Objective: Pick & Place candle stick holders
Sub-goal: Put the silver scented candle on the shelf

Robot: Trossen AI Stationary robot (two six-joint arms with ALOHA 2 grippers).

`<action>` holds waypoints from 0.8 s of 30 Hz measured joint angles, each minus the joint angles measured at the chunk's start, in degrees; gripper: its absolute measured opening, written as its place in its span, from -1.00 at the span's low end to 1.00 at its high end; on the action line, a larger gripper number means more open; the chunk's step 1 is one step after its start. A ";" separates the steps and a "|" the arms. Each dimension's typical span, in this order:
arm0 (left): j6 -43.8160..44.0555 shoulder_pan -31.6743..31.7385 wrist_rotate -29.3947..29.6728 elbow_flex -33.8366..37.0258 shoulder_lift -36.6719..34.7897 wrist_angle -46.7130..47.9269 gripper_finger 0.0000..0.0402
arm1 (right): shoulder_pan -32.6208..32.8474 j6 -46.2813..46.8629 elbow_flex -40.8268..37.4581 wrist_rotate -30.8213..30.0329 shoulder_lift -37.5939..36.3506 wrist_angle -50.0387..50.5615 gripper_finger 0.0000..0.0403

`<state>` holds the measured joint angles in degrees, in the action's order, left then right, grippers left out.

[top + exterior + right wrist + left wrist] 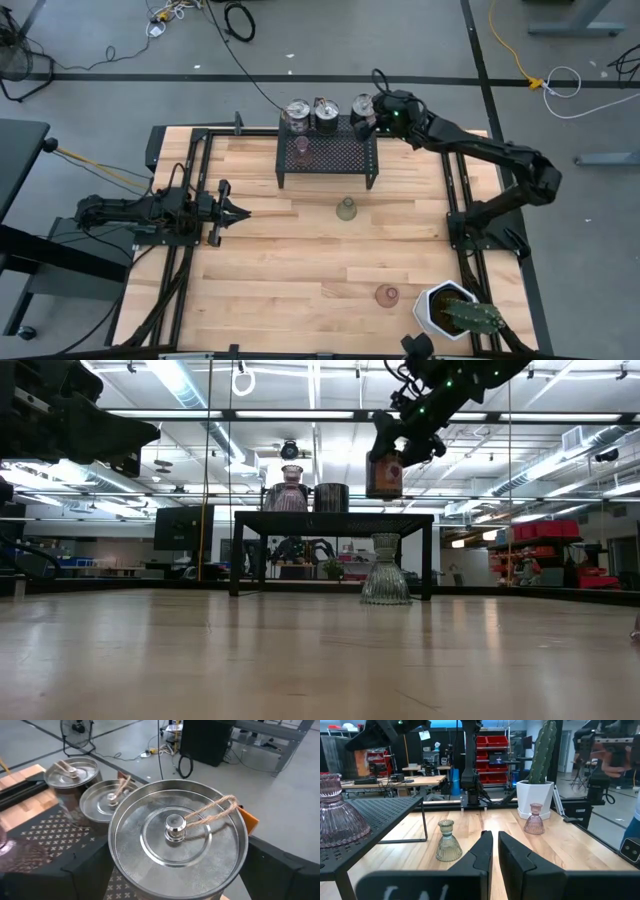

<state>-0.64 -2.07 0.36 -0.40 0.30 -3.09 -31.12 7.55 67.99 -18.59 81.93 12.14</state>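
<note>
Right pincer (364,110) clamped wide on third can (385,473), just above rack (345,153) at desk's twelve o'clock. Lower straight, clear of neighbour cans, before releasing. Left pincer (240,211) together, waiting at nine o'clock.

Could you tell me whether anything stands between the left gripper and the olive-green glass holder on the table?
Nothing visible does. The left gripper, shut, points across bare wood toward the olive-green glass holder; the black mesh rack stands off to one side of that line.
</note>
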 joint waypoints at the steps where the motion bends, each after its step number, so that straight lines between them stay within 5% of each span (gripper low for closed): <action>1: 0.00 0.02 0.00 0.00 0.00 0.00 -0.83 | -0.23 -0.01 0.00 0.02 0.33 -0.33 0.82; 24: 0.00 0.00 0.00 0.00 0.01 0.00 -0.83 | -1.52 0.58 0.00 0.13 6.18 -4.28 0.82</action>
<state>-0.64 -2.07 0.36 -0.40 0.32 -3.09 -32.64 8.13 67.99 -18.46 88.11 7.86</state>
